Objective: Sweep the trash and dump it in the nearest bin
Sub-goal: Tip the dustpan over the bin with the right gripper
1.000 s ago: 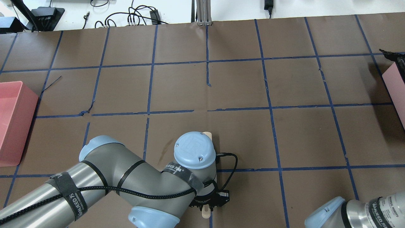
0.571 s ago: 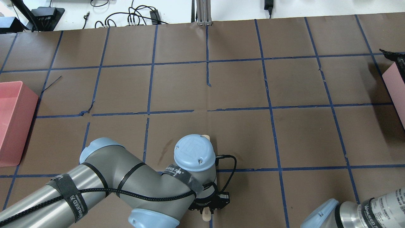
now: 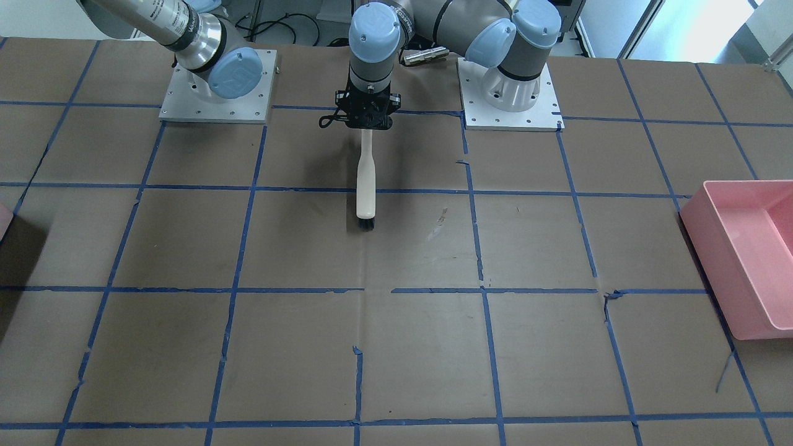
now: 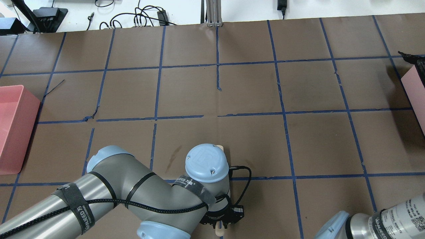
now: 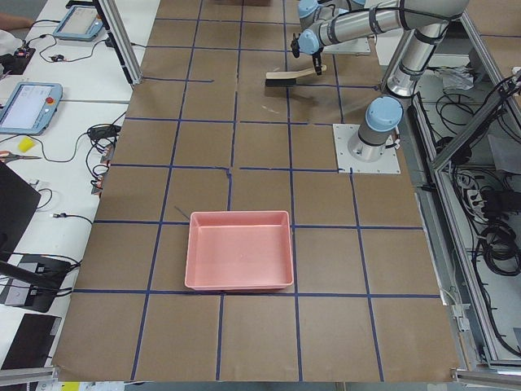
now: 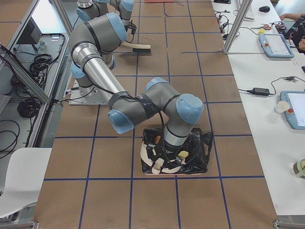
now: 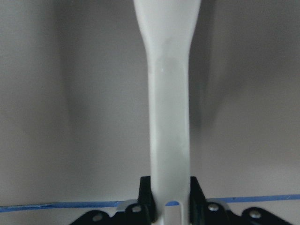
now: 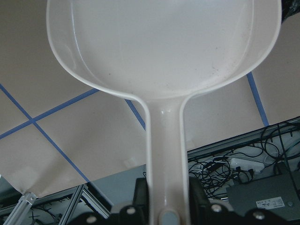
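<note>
My left gripper (image 3: 368, 119) is shut on the white handle of a brush (image 3: 365, 179). The brush's black bristles (image 3: 366, 223) rest on the brown table. The wrist view shows the handle (image 7: 168, 108) held between the jaws. My right gripper (image 8: 168, 199) is shut on the handle of a white dustpan (image 8: 164, 47), whose bowl is empty. In the right side view the pan (image 6: 155, 165) hangs over the black-lined bin (image 6: 193, 152). The bin's pink side shows at the overhead's right edge (image 4: 414, 88). Small orange and yellowish bits lie by that wrist, too small to identify as trash.
A large pink rectangular tub (image 3: 743, 248) stands at the table end on my left, also in the overhead view (image 4: 13, 126) and the left side view (image 5: 238, 248). Blue tape lines grid the brown table. Both arm bases (image 3: 508, 93) are bolted at the near edge.
My left arm has drawn back toward its base, pulling the brush with it. The right arm's elbow has slid slightly lower in the overhead view.
</note>
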### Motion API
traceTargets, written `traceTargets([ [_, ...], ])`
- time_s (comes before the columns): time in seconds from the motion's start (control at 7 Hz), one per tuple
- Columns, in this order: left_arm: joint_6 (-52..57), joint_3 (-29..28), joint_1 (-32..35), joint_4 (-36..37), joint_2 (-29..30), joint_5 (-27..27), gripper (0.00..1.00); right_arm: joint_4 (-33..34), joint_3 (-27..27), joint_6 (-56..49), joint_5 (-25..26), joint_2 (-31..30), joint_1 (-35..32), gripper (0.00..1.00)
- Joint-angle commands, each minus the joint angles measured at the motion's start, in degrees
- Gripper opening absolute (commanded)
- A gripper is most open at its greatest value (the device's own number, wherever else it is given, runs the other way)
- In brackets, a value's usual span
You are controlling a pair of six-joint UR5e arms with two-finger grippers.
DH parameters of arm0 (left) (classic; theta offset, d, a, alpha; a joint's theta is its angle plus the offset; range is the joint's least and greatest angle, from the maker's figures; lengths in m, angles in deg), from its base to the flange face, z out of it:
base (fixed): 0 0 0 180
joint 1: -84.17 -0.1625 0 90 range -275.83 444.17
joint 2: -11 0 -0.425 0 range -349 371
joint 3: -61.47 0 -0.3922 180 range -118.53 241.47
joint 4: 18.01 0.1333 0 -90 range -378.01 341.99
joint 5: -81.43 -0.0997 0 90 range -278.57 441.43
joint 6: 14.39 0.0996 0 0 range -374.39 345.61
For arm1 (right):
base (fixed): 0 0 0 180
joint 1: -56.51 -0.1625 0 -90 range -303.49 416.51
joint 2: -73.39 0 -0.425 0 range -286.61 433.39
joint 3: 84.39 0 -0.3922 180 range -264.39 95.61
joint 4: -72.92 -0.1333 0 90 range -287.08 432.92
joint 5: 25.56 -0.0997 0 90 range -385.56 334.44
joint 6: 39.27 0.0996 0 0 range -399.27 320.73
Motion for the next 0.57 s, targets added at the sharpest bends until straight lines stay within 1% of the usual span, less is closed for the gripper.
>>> traceTargets([
  [0.0,0.0,0.0,0.1,-0.1,0.4,0.2,0.07,-0.3,0.0,0.6,-1.2,-2.1,-0.2,0.00],
  [0.14,0.0,0.1,0.1,-0.1,0.6,0.2,0.07,-1.4,0.5,0.6,-7.7,-4.3,-0.2,0.00],
  [0.29,0.1,0.1,0.1,0.0,0.7,0.2,0.07,-7.0,0.5,1.6,-8.7,-7.1,-0.1,0.00],
  [0.43,0.2,0.1,0.1,0.1,0.8,0.2,0.16,-13.1,0.7,4.7,-15.8,-10.0,0.5,0.00],
])
